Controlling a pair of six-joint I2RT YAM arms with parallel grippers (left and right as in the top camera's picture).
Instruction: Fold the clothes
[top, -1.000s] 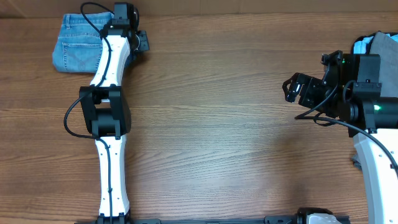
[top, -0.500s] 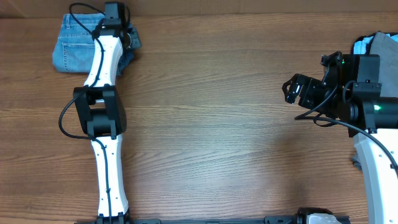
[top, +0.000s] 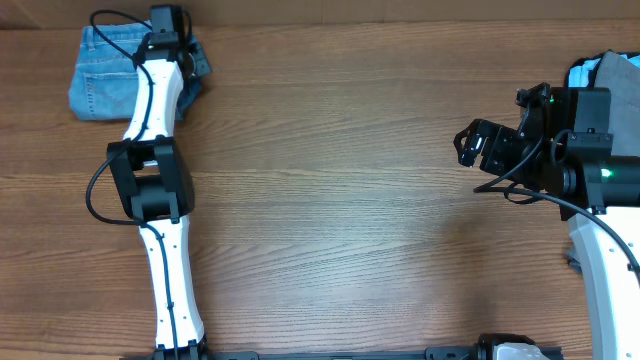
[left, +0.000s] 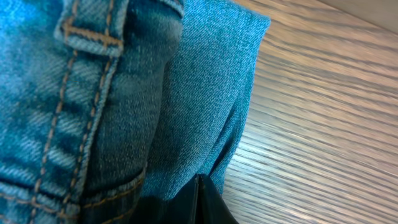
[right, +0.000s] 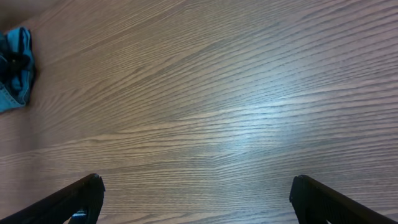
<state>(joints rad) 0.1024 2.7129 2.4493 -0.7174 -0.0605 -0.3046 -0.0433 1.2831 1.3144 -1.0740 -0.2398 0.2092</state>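
Jeans (top: 97, 82): lying folded at far left; left gripper (left: 199, 194) pushing their edge; right gripper (right: 196, 183) hovering at right, fingers apart.

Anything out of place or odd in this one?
Minor: the folded jeans lie skewed at the far left corner of the table, and a loose denim flap pokes out past the fold. Nothing spilled or damaged.

The middle of the counter (top: 350, 210) is bare wood, with lots of room for a hand to pass. The long left arm (top: 152, 180) lies across the left side and blocks the way there. Folded jeans (top: 100, 85) sit in the far left corner under it. On the right side hangs the right hand (top: 468, 145), with a heap of clothes (top: 612, 68) at the edge behind it.
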